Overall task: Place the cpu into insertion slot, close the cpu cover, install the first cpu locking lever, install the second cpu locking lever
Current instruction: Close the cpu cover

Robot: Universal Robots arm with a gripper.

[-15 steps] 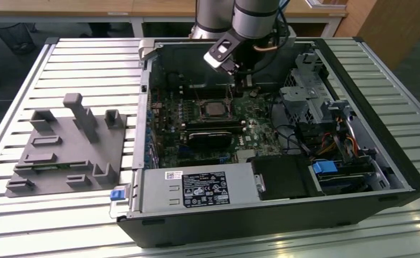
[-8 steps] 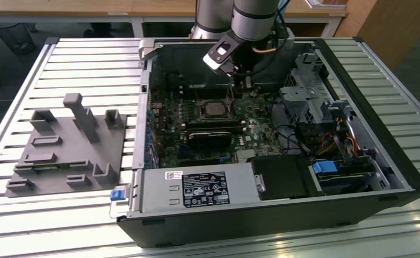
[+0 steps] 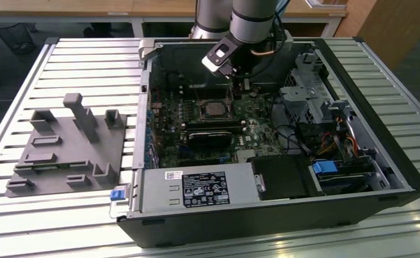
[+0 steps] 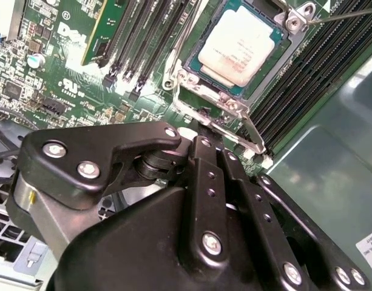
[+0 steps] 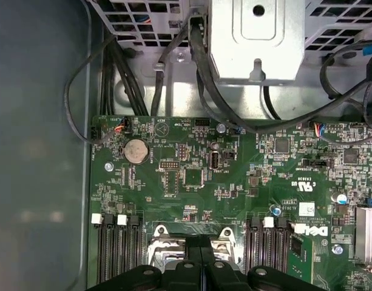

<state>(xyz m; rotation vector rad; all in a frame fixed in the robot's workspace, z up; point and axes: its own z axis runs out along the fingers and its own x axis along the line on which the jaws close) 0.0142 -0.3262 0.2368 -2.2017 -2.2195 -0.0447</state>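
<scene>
The slatted desk (image 3: 74, 70) carries an open black computer case (image 3: 267, 226), with a grey moulded holder (image 3: 66, 145) lying on the desk well away from the claw, toward the exterior view's left. The arm (image 3: 250, 21) reaches down into the case, and the claw (image 3: 240, 83) hangs just above the green circuit board (image 3: 256, 134) that lines the case floor. In both wrist views the claw's (image 4: 201, 140) (image 5: 201, 242) 2 black fingers are drawn together with barely a seam between them. Nothing is nipped in that seam. Directly at the fingertips is the metal cover (image 4: 219, 112), a thin bright frame hinged up off the slot rather than lying flat over it, and the tips look to be touching its near edge. Just beyond the cover is the insertion slot (image 4: 267, 70), with long black memory slots (image 4: 143, 36) running along both of its sides. The cpu (image 4: 240, 45) (image 3: 211, 109) already sits flat in the insertion slot, silver top upward and uncovered, close ahead of the claw. A thin wire lever (image 4: 343, 15) runs off from the slot's far corner.
</scene>
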